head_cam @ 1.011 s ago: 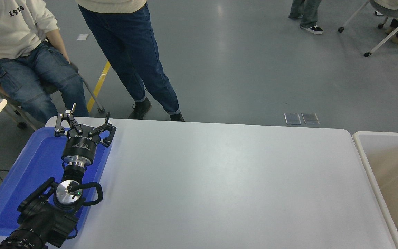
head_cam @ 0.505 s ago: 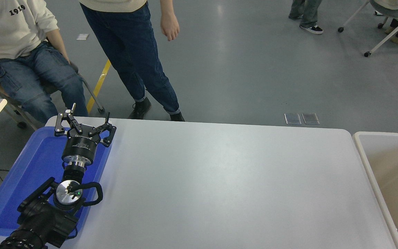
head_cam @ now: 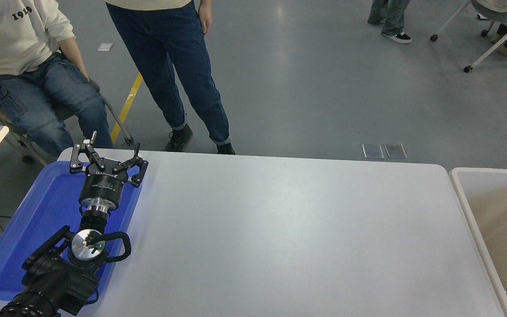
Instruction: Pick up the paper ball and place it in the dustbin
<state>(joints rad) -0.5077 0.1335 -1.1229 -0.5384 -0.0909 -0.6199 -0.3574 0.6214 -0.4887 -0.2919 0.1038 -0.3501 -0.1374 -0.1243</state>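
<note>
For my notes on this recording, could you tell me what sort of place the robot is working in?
Most likely an indoor lab or workshop. A white table stands on a bare grey floor marked with a yellow line, wheeled chairs sit nearby, and people watch from the far side.

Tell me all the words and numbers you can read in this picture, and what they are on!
"1919": black print on the white sweatshirt of the seated person at the top left.
Left gripper, over the blue tray: small white lettering on its black body, too small to read.
Nothing else bears text that can be read.
</note>
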